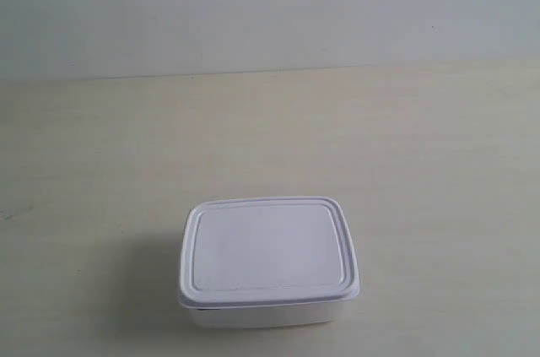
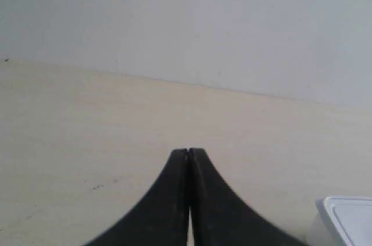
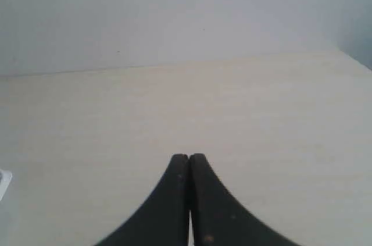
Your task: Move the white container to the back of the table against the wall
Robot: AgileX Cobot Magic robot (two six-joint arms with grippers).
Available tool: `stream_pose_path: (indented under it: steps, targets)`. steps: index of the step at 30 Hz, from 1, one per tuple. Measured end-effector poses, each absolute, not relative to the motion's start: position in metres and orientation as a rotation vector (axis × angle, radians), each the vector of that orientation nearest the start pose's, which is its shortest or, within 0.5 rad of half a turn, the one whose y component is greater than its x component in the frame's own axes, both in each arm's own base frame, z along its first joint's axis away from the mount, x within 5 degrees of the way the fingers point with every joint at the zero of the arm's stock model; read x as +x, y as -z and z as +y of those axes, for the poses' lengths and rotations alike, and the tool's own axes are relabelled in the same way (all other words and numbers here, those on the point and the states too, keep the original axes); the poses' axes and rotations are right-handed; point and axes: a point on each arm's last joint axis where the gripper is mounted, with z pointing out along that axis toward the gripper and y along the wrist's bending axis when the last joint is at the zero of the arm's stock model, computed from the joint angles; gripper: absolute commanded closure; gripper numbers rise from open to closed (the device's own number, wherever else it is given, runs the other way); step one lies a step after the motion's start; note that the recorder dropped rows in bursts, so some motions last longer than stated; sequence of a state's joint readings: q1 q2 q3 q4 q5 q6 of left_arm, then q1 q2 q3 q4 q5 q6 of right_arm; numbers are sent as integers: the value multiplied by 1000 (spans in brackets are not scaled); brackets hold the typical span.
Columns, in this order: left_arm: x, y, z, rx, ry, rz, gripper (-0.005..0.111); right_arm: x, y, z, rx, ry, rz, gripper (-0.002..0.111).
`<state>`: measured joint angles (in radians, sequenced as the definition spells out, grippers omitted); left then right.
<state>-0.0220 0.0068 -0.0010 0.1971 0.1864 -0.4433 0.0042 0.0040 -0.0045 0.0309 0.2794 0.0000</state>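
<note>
exterior view: white container, long axis paralleling wall.

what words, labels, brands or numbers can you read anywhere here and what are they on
None: no text can be read in any view.
The white container has a plain lid with only a moulded rim line.
The table shows only grain and tiny specks.
The wall is bare.
The left gripper and right gripper carry no markings.
</note>
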Motion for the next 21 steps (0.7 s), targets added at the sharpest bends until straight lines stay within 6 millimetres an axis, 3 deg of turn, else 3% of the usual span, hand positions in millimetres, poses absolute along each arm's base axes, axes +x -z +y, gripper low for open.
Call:
stream_pose_path:
  steps: [8,17,21]
  targets:
    - [57,-203,1,-199,190,1596,107,57,-211,0,3,-11,1524,108]
    - [57,-208,0,-186,210,1533,107,56,-214,0,8,-15,1483,108]
    - [57,-213,-1,-238,293,1478,107,56,-214,0,226,-254,1471,108]
